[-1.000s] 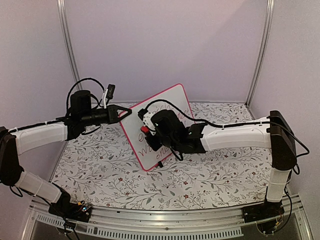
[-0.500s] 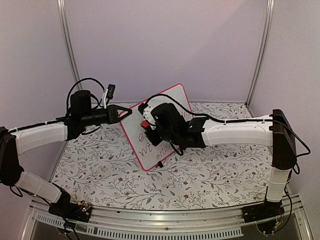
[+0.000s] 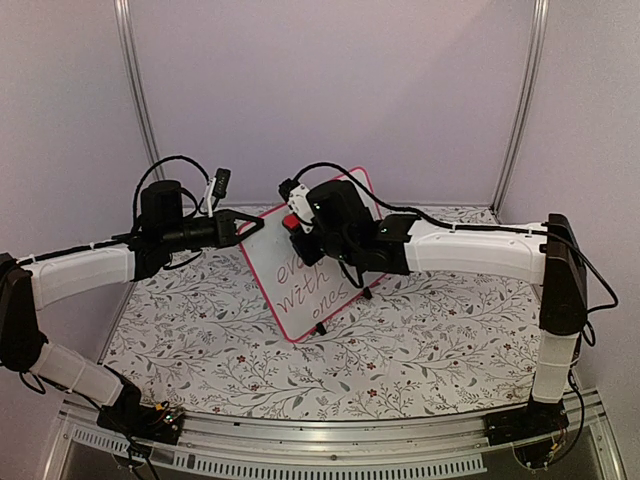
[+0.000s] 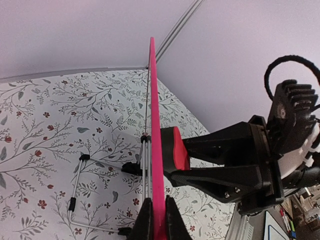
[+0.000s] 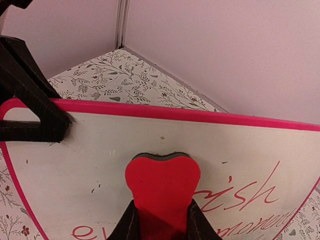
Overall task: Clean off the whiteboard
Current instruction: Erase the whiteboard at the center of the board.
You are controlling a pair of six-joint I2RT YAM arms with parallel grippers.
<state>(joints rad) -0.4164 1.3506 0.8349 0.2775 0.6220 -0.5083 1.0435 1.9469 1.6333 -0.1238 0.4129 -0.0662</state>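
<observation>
**Wiping in progress: eraser at the board's far top, script below**

Top view: the whiteboard stands tilted on the table. The left gripper pinches its left edge, and the right gripper clamps a red eraser at its far top. The lower words, clearly legible here, are unwiped.

Left wrist: jaws closed on the whiteboard's edge, the eraser touching its face.

Right wrist: red script lies just below the eraser.

Next, probably: firm strokes across that script.
</observation>
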